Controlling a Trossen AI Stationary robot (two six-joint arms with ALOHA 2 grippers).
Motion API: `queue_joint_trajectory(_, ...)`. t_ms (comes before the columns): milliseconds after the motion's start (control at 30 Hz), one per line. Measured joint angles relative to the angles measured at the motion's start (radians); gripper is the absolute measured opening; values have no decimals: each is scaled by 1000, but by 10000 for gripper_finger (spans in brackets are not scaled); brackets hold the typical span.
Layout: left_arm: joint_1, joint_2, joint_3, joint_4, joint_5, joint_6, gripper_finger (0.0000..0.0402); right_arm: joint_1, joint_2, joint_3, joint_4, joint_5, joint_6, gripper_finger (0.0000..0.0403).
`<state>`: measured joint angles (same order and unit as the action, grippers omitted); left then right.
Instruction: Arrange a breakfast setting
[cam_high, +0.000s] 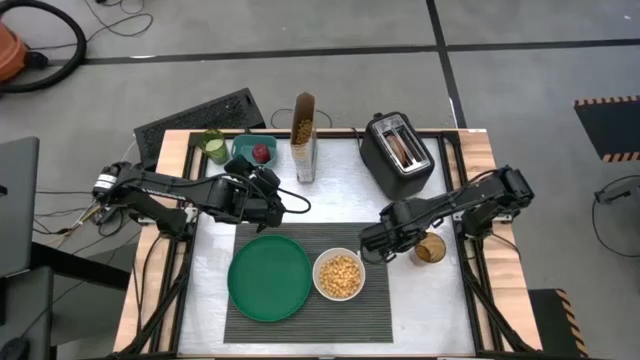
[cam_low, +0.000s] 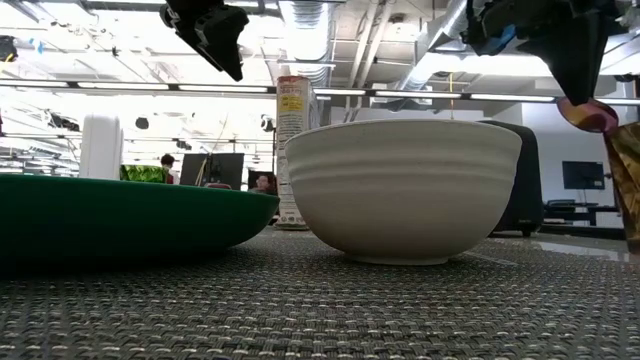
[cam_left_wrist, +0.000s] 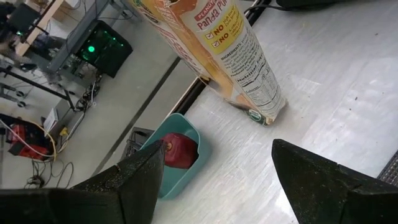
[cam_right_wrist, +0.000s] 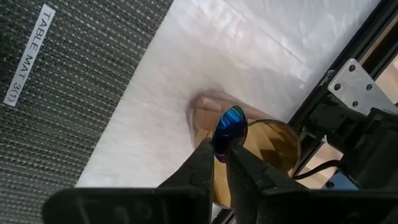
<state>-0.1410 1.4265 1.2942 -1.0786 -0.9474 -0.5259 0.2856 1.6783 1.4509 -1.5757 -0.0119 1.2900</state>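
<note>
Pinching the blue-and-pink spoon (cam_right_wrist: 229, 127) between my right end effector's (cam_right_wrist: 221, 154) closed fingers, I am holding it raised just above the amber glass cup (cam_right_wrist: 268, 144), which is standing on the counter (cam_high: 330, 196) beside the placemat's (cam_high: 300, 232) right edge. My left end effector (cam_left_wrist: 211, 171) is hovering with fingers spread wide and nothing between them, slanting toward the bare counter beside the red apple (cam_left_wrist: 180, 151) lying in the teal container (cam_left_wrist: 181, 171) at the counter's back. The cereal box (cam_high: 304, 138) is standing upright just beside that container (the black toaster (cam_high: 398, 152) is sitting farther right). On the dark ribbed placemat, the green plate (cam_high: 269, 277) and the white bowl (cam_high: 339, 276) are sitting side by side, nearly touching, the bowl filled with yellow cereal puffs (cam_high: 340, 272).
</note>
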Motion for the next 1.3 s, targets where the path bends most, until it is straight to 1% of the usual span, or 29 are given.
queue_joint_trajectory(133,0,0,0,0,0,-1,281,10,-11,-2,3,-12,1,56)
queue_joint_trajectory(300,0,0,-2,0,0,-2,281,16,-46,-4,15,-17,45,50)
queue_joint_trajectory(467,0,0,-2,13,-1,-5,281,16,-98,-3,13,-17,66,17)
queue_joint_trajectory(567,0,0,-2,30,-1,-5,281,16,-118,-3,11,1,68,17)
queue_joint_trajectory(667,0,0,-2,40,0,-5,281,14,-121,-3,8,13,77,34)
queue_joint_trajectory(767,0,0,-2,42,0,1,281,15,-121,-3,7,36,-15,46)
queue_joint_trajectory(833,0,0,-2,42,1,17,281,15,-121,-3,6,64,-143,49)
queue_joint_trajectory(900,0,0,-2,42,16,25,281,6,-134,-3,9,116,-274,51)
queue_joint_trajectory(967,2,0,-2,41,48,28,281,-19,-158,-2,23,125,-397,55)
queue_joint_trajectory(1033,3,0,-2,41,74,19,281,-53,-184,-1,47,64,-510,69)
queue_joint_trajectory(1133,3,0,-2,42,79,-18,281,-93,-209,-1,100,-20,-583,109)
queue_joint_trajectory(1200,5,0,-2,42,78,-36,281,-104,-221,-1,123,-36,-631,149)
queue_joint_trajectory(1300,6,0,-2,42,79,-45,281,-122,-217,-1,105,-35,-752,217)
